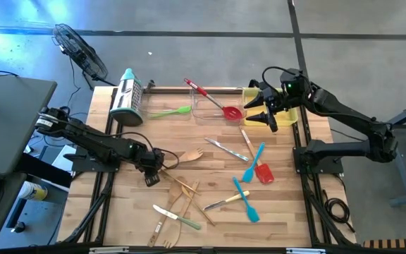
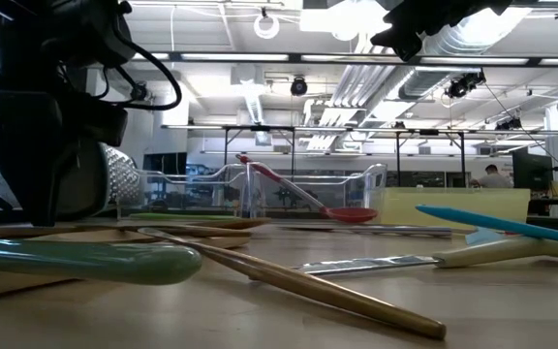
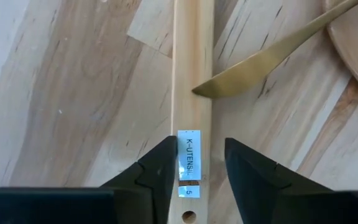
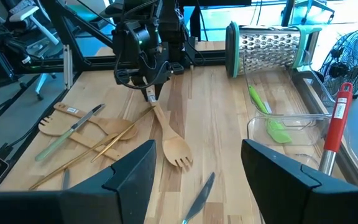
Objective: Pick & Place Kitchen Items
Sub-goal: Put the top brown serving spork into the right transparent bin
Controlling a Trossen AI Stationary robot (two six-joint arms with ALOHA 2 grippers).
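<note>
Low over the table, left gripper (image 3: 194, 171) fingers straddle wooden fork handle (image 3: 192, 74), unclosed.

- We see a robotics laboratory set in a large industrial hall, not a kitchen.
- The wooden table (image 1: 118, 212) stands on a polished concrete floor (image 1: 203, 42), with the two dark arms mounted on black metal frames at its sides.
- In the low view we note an exposed ceiling with ducts (image 2: 356, 73), pipes and strip lights, and a round ceiling lamp (image 2: 266, 24).
- Beyond the table lie a floor fan (image 1: 83, 53), loose cables and a grey equipment case (image 1: 5, 120).
- A person (image 2: 495, 176) appears far off among workstations and a monitor (image 2: 533, 171).
</note>
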